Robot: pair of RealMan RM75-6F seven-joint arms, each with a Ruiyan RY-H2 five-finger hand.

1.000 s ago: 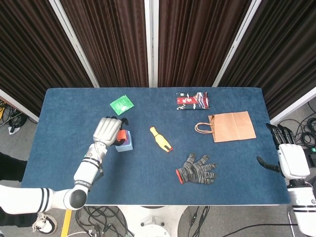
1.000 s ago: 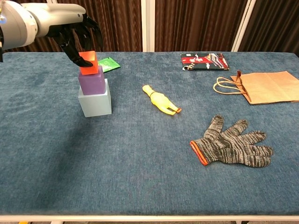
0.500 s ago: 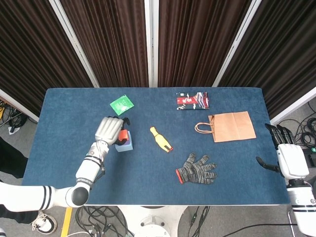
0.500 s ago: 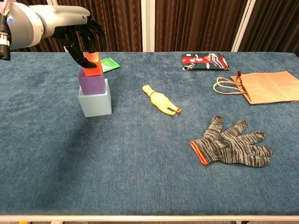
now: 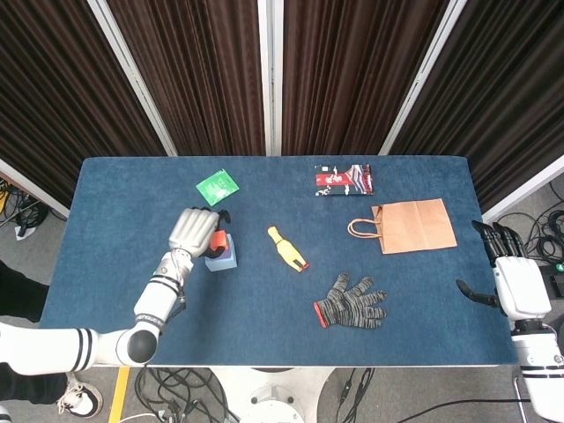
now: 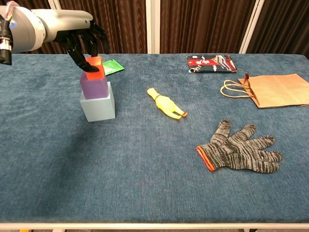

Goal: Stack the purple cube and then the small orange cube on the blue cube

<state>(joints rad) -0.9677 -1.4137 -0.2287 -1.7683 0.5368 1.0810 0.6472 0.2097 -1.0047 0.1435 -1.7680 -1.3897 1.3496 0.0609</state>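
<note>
lowered small orange cube (image 6: 94, 68) onto purple cube (image 6: 94, 87), fingers (image 6: 86, 44) gripping.

No text, brand, number or sign can be read in either view. The red, white and black packet (image 6: 211, 63) lying beyond the brown paper bag (image 6: 277, 90) carries printed markings, but they are too small and blurred to make out. The green packet (image 5: 218, 185), also far from the paper bag toward the opposite end of the table, shows faint pale markings on its face, equally unreadable. The paper bag itself shows no legible print.
</note>
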